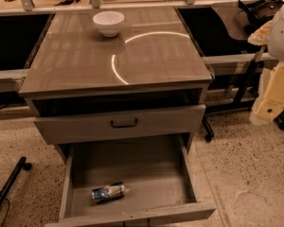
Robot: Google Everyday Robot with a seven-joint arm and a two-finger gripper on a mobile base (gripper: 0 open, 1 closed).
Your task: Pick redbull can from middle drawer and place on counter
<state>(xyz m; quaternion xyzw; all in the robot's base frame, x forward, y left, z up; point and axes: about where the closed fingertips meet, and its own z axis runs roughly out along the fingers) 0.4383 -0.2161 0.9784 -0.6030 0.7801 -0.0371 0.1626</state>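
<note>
Lying on its side on the bare floor of the pulled-out middle drawer (156,171), lower centre of the frame, left of middle and near the front wall: blue-and-silver redbull can (108,192). Just above, drawer with black bar handle (75,126), slightly out. Upper centre, on the glossy counter (75,65), white bowl (109,22) near the back edge, beside a bright curved light reflection (154,33). At the right edge, well apart from can and drawers, pale gripper (270,100) above speckled floor (246,164); fingers wide apart
</note>
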